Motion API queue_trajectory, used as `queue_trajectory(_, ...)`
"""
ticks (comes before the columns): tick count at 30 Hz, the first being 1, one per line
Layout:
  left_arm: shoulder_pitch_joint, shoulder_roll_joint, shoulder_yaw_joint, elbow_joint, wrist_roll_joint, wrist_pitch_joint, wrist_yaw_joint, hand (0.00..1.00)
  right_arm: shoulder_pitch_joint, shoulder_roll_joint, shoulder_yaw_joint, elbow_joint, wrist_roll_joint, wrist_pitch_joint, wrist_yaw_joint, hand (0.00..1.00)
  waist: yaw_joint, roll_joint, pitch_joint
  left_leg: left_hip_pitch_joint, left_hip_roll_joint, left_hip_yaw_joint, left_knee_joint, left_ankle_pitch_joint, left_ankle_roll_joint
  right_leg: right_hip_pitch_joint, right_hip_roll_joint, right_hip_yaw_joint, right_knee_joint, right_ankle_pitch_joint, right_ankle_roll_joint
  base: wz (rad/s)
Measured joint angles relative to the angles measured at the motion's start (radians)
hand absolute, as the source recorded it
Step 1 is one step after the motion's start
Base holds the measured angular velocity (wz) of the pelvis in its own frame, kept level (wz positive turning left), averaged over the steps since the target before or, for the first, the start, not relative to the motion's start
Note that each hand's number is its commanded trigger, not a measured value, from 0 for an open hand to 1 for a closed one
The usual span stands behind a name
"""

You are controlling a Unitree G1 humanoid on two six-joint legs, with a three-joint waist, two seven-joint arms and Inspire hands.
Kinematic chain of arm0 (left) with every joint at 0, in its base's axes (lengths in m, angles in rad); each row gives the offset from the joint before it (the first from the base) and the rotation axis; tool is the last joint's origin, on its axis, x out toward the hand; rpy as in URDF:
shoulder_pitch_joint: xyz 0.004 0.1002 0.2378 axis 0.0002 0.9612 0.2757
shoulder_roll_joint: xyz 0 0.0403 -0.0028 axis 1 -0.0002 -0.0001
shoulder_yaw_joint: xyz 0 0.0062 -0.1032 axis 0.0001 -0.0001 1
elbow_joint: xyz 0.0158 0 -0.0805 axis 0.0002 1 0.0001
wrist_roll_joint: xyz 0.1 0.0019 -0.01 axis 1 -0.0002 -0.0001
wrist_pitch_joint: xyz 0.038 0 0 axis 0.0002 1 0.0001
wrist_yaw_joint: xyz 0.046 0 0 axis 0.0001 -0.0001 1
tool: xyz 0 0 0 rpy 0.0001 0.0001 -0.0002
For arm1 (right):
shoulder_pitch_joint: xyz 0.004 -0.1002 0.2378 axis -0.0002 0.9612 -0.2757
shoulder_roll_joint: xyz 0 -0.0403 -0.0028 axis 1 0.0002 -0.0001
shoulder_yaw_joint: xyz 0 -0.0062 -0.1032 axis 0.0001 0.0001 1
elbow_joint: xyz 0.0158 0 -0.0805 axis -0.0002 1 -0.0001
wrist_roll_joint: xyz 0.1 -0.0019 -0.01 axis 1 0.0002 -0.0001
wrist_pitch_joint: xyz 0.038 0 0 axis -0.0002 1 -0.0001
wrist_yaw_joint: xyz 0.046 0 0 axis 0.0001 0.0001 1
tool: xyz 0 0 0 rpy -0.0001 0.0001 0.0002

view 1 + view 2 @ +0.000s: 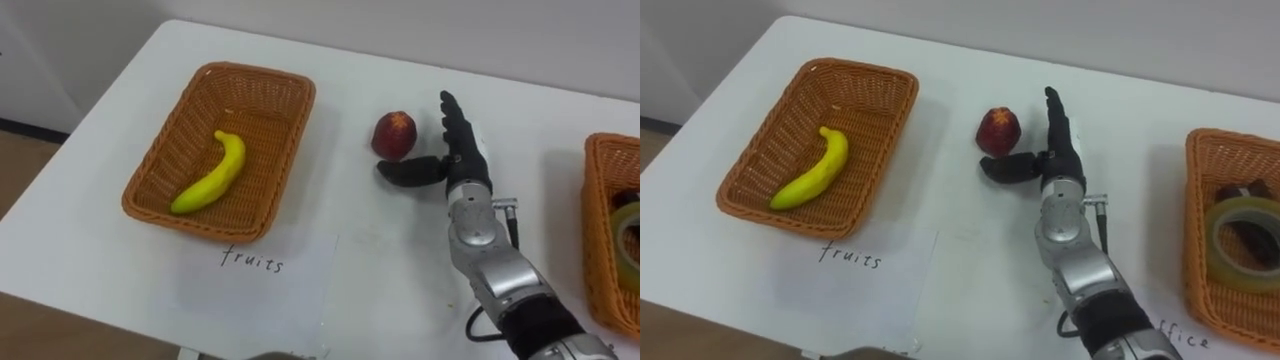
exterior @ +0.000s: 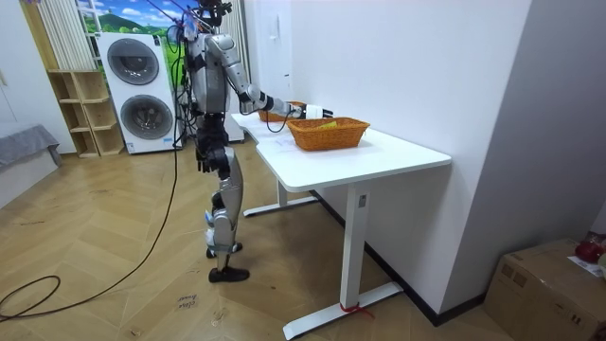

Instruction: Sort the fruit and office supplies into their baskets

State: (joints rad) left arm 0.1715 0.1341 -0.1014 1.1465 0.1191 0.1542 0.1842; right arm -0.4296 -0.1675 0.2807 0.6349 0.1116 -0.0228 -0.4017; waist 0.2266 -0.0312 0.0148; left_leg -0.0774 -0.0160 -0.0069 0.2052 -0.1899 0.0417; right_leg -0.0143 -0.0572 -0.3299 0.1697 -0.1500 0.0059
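Right hand (image 1: pixel 462 150) lies spread wide and holding nothing, fingers straight and thumb thrown out sideways. The red fruit (image 1: pixel 395 134) sits on the white table (image 1: pixel 390 260) in the crook between thumb and fingers; from where I stand I cannot tell whether the thumb touches it. My worry is the roundness. If the fingers close while the fruit is only beside the palm, and not inside it, they may nudge it away across the smooth top. A loose hold could also drop it on the way over. The carry is a fair one, since the fruit basket (image 1: pixel 165 135) is well off to the hand's left, with a banana (image 1: pixel 212 175) already in it and a labelled sheet (image 1: pixel 260 285) before it. The office basket (image 1: pixel 1196 215) stands equally far to the hand's right, holding a roll of tape (image 1: pixel 1245 230). As for pose, the forearm comes in low from the near edge, the wrist is straight, and the palm stands on edge facing the fruit, fingertips pointing away toward the wall.
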Motion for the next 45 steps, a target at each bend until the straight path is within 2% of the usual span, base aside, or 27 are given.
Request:
queue_trajectory(8, 0.005, 0.0, 0.0, -0.027, 0.001, 0.012, 0.0, 0.0, -0.03, 0.0, 0.002, 0.064, -0.007, -0.018, 0.011, 0.0, 0.002, -0.003, -0.0019, 0.0, 0.0, -0.001, 0.003, 0.0, 0.0, 0.0, -0.001, -0.01, 0.002, 0.0, 0.0, 0.0)
queue_trajectory(9, 0.005, 0.0, 0.0, -0.028, 0.001, 0.012, -0.002, 0.0, -0.03, 0.0, 0.002, 0.065, -0.007, -0.019, 0.013, 0.0, 0.001, -0.003, -0.002, -0.001, 0.0, -0.003, 0.009, 0.001, 0.0, 0.0, -0.002, -0.023, 0.002, 0.0, 0.0, 0.0)
queue_trajectory(14, 0.004, 0.003, -0.02, -0.027, 0.001, 0.013, -0.022, 0.0, -0.031, 0.001, 0.002, 0.082, -0.083, -0.022, 0.018, 0.0, 0.002, -0.002, -0.0011, -0.003, -0.001, -0.006, 0.017, 0.001, 0.0, 0.0, -0.003, -0.029, 0.002, 0.0, 0.0, 0.01)
queue_trajectory(16, 0.004, 0.004, -0.04, -0.027, 0.001, 0.009, -0.028, 0.0, -0.031, 0.001, 0.002, 0.083, -0.113, -0.023, 0.023, 0.0, 0.002, -0.001, -0.001, -0.005, -0.001, -0.006, 0.017, 0.001, 0.0, -0.003, -0.003, -0.029, 0.002, 0.0, 0.0, 0.0)
queue_trajectory(23, -0.004, 0.013, -0.046, -0.022, 0.001, -0.033, -0.066, 0.0, -0.043, -0.001, 0.013, 0.081, -0.166, -0.029, 0.047, 0.0, 0.015, -0.008, 0.0011, -0.019, 0.003, 0.002, 0.007, 0.003, -0.003, -0.026, -0.004, -0.033, 0.019, 0.001, -0.001, -0.04)
queue_trajectory(25, -0.006, 0.022, -0.061, -0.023, 0.001, -0.041, -0.069, 0.0, -0.043, -0.002, 0.018, 0.081, -0.181, -0.032, 0.048, 0.0, 0.02, -0.015, 0.005, -0.019, 0.003, 0.001, 0.007, 0.003, -0.003, -0.025, -0.004, -0.039, 0.018, 0.001, -0.001, 0.02)
queue_trajectory(28, -0.006, 0.024, -0.061, -0.023, 0.001, -0.049, -0.071, 0.0, -0.044, -0.005, 0.034, 0.081, -0.196, -0.034, 0.056, 0.0, 0.025, -0.023, 0.0062, -0.02, 0.003, 0.0, 0.007, 0.003, -0.003, -0.025, -0.004, -0.045, 0.018, 0.001, -0.001, 0.0)
queue_trajectory(32, -0.009, 0.031, -0.061, -0.024, 0.001, -0.053, -0.084, 0.0, -0.049, -0.005, 0.052, 0.081, -0.203, -0.034, 0.057, 0.0, 0.025, -0.033, 0.0107, -0.026, 0.003, -0.004, 0.008, 0.003, -0.003, -0.026, -0.006, -0.059, 0.017, 0.001, -0.001, 0.04)
queue_trajectory(45, -0.006, 0.039, -0.062, -0.022, 0.002, -0.052, -0.111, 0.0, -0.062, -0.006, 0.052, 0.086, -0.204, -0.041, 0.066, 0.0, 0.031, -0.037, 0.0097, -0.034, 0.002, -0.012, 0.009, 0.004, -0.004, -0.03, -0.006, -0.081, 0.015, 0.001, -0.001, 0.01)
